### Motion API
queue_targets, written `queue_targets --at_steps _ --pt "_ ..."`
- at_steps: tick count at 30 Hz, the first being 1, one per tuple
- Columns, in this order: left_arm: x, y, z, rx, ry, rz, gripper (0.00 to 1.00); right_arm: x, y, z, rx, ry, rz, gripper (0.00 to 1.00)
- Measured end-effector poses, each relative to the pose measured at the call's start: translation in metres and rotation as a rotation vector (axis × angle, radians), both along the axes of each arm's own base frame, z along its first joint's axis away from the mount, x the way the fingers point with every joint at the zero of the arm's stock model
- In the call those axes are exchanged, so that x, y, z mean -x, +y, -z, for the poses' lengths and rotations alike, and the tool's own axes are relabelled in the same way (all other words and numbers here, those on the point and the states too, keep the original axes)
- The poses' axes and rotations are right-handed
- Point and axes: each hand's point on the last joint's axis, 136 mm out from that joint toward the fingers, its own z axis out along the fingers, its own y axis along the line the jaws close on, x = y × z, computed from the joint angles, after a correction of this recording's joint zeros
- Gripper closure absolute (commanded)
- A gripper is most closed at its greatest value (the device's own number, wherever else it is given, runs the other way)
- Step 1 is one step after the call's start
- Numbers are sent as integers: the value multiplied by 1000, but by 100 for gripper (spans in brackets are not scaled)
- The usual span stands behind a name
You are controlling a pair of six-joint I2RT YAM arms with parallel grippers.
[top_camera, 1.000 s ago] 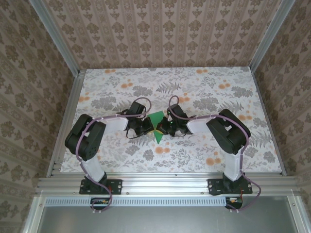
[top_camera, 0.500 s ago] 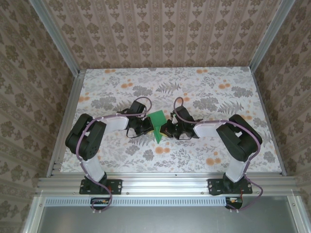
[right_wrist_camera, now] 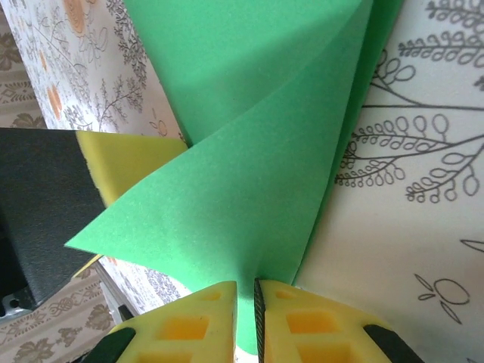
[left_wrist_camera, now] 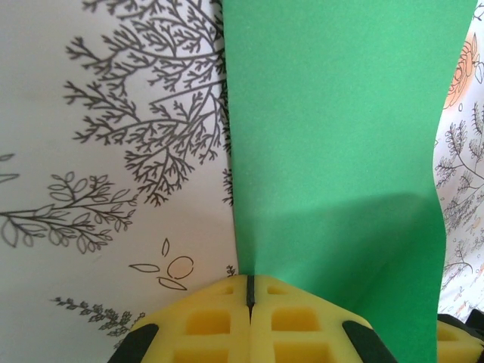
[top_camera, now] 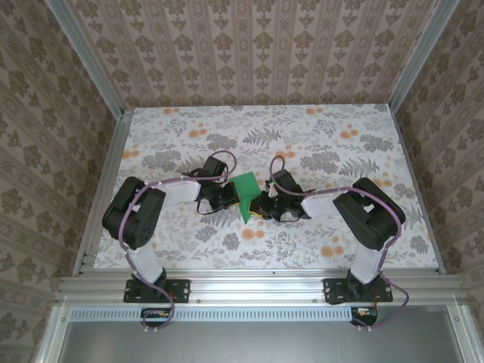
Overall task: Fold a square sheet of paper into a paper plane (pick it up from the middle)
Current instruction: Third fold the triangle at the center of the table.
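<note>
The paper (top_camera: 245, 197) rests mid-table between our two grippers, its folded part raised. We judge it light, floppy and easily creased, best pinched at folded edges. Our left gripper (left_wrist_camera: 249, 291) is clamped on its near edge, pads pressed together. Our right gripper (right_wrist_camera: 246, 291) has the folded corner between barely parted pads; whether it grips, we cannot tell. Both forearms reach inward, wrists low.

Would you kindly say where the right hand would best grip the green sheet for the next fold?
Judging by its pose, the folded edge nearest the right hand, approached from the right: the green sheet stands creased between both hands, its left edge shut in the left hand.
</note>
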Motion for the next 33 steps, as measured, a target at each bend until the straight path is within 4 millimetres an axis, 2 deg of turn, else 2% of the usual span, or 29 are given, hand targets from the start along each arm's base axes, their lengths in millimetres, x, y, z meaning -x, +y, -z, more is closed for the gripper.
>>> queue_targets --at_steps 6,11,15,18,23,33 --pt "-4 1 -6 3 -11 -2 100 -1 1 -1 -2 -2 -1 82" --pt "-22 4 -22 25 -62 -16 100 -4 2 -4 -6 -10 -1 82" --pt "-32 5 -26 32 -80 -14 100 -4 3 -5 -6 -12 -2 82" --pt "-39 0 -22 34 -80 0 100 -5 4 -6 -6 -13 -3 82" --pt "-38 0 -2 13 -42 20 100 -9 6 -8 -10 -22 -5 83" --pt "-39 -1 0 11 -40 29 100 -17 12 -12 -20 -35 -5 83"
